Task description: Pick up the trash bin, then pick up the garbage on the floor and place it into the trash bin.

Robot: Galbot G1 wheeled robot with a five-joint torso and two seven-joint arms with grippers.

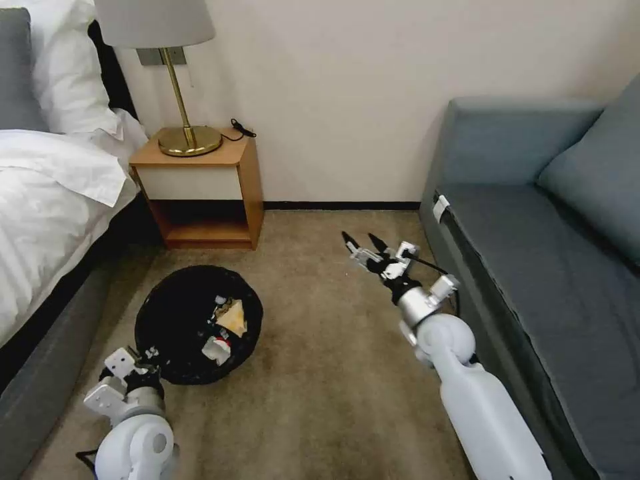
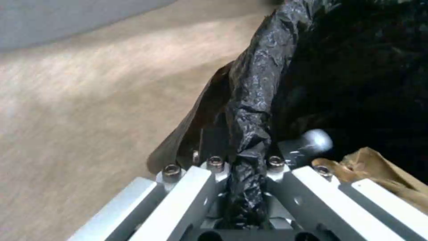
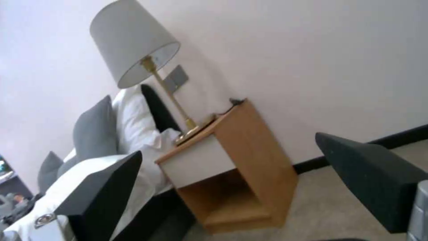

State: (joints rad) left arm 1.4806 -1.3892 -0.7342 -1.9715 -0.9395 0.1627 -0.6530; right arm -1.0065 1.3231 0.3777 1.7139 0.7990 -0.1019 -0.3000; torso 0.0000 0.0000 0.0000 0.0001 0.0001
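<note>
**Bin in hand, litter inside, carpet bare in view**

The left gripper [image 2: 243, 167] is clamped on the rim of the trash bin [image 1: 198, 325]. In the left wrist view its two metal fingers [image 2: 192, 187] pinch a fold of the crinkled black liner between them, the plastic bunched up in the gap. In the head view the left gripper [image 1: 137, 363] sits at the bin's near-left edge, with the left arm bent low at the bottom of the picture, its wrist angled up toward the rim.

Inside the bin lies the garbage [image 1: 227, 323]: a yellow-brown packet, a red-and-white crumpled piece and some small pale bits, all resting on the black liner. The left wrist view catches a tan crumpled scrap [image 2: 379, 170] just inside the rim, close to the gripper.

The right gripper [image 1: 365, 245] hangs in the air over the carpet, well apart from the bin and near the grey sofa [image 1: 533, 267]. Its dark fingers [image 3: 107, 187] are spread wide with nothing between them, and it points toward the wooden nightstand [image 1: 200, 193] and the brass lamp [image 1: 180, 87] beside the bed [image 1: 53, 200]. The right arm reaches forward and up from the lower right, nearly straight.

Judging by this, the task looks close to done: the bin is gripped, litter is in it, and the carpet [image 1: 320, 373] in view carries no loose pieces. Whether anything lies outside the views cannot be told.
</note>
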